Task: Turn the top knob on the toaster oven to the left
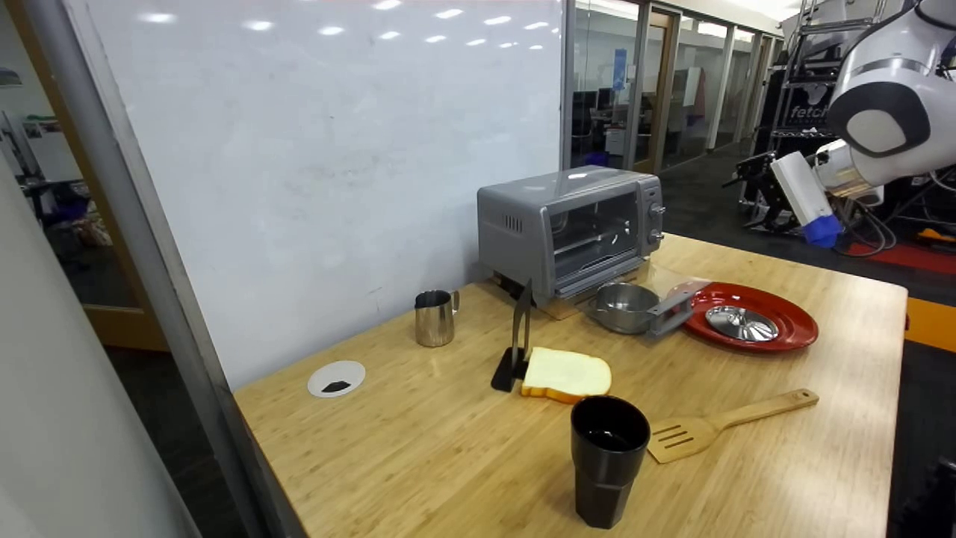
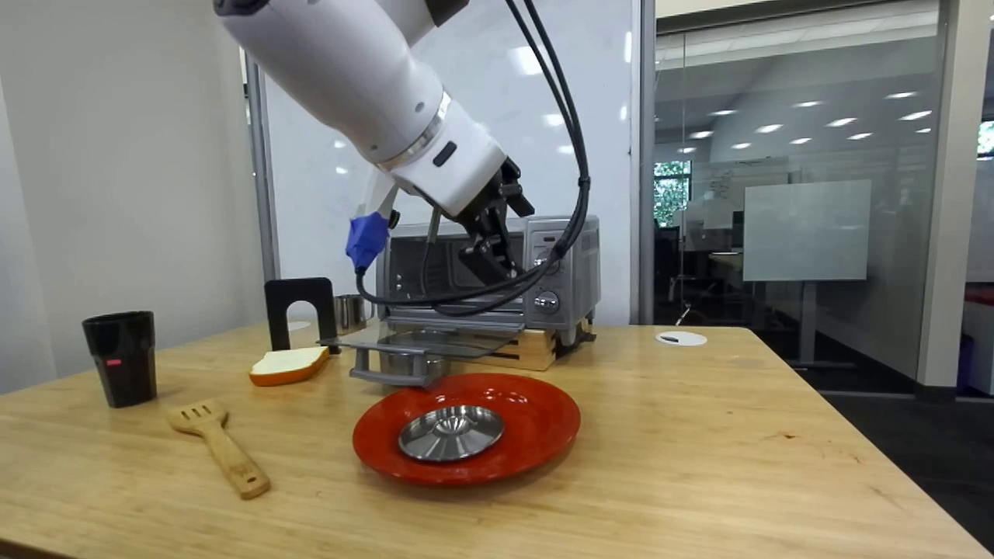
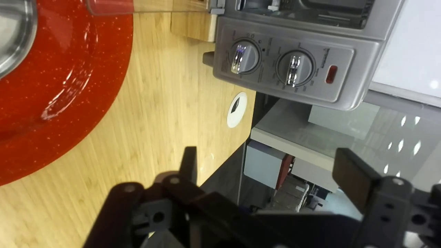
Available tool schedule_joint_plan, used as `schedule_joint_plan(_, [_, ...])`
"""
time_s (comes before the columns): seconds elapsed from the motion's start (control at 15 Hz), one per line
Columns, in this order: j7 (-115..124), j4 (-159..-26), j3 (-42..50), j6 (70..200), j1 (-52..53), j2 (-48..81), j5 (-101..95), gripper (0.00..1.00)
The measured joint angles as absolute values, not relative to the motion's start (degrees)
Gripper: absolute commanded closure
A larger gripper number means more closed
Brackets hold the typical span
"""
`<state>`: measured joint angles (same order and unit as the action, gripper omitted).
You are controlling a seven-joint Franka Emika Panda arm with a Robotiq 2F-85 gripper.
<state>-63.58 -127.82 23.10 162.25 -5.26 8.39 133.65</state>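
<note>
The silver-grey toaster oven (image 1: 515, 239) stands against the whiteboard, also in an exterior view (image 2: 588, 268) and the wrist view (image 3: 363, 62). Its glass door is folded down, with its grey handle (image 2: 388, 379) out in front. The top knob (image 3: 295, 68), beside a red light, and the lower knob (image 3: 245, 57) show clearly in the wrist view. The top knob (image 1: 657, 210) also shows on the panel's side. My gripper (image 3: 267, 153) is open and empty, raised in front of the oven's control panel and apart from the knobs; both exterior views show it (image 1: 736, 179) (image 2: 516, 241).
A red plate (image 2: 543, 442) with a steel lid (image 2: 452, 432) lies before the oven. A steel pot (image 1: 626, 306) sits under the lowered door. A bread slice (image 1: 567, 373), black stand (image 2: 277, 314), black cup (image 1: 609, 463), steel cup (image 1: 435, 320) and wooden spatula (image 1: 769, 407) are on the table.
</note>
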Motion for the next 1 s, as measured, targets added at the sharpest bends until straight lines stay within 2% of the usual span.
schedule_joint_plan(1.0, [-64.92,-115.35,22.95,160.34,-0.7,20.0,145.01,0.0])
